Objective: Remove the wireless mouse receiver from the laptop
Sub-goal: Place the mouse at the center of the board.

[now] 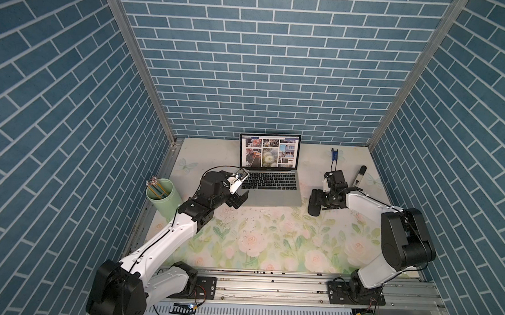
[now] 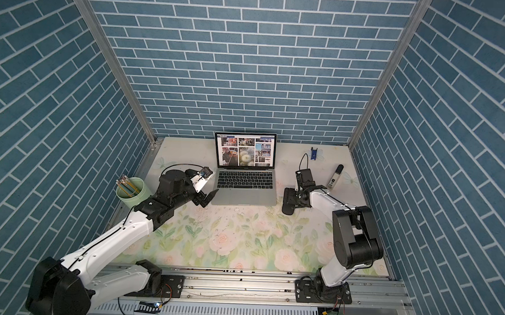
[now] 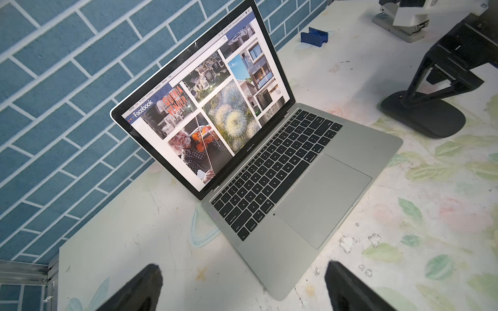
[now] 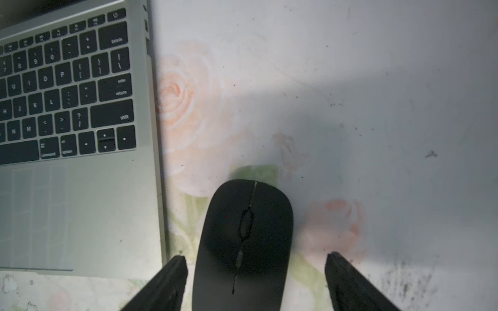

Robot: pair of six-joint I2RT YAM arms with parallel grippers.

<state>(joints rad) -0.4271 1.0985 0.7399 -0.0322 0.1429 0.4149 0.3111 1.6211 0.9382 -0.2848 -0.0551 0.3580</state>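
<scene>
Both grippers open, receiver nowhere in sight

We've got the laptop (image 1: 273, 194) at the far middle: silver-grey, black keys, lid up on a photo grid. The left gripper (image 1: 239, 200) hangs spread and empty at its near left corner. The right gripper (image 4: 256, 258) stands wide astride the mouse (image 4: 244, 229), just right of the laptop, and neither finger seems to touch it. The receiver we can't pick out in any view. The right wrist view shows dark slots (image 4: 147, 25) far along the laptop's right edge, but we can't tell whether one holds it. We'd expect a tiny, light, rigid stub, snug in its port. Pinch the bare cap, pull straight out, and mind the laptop sliding.
</scene>
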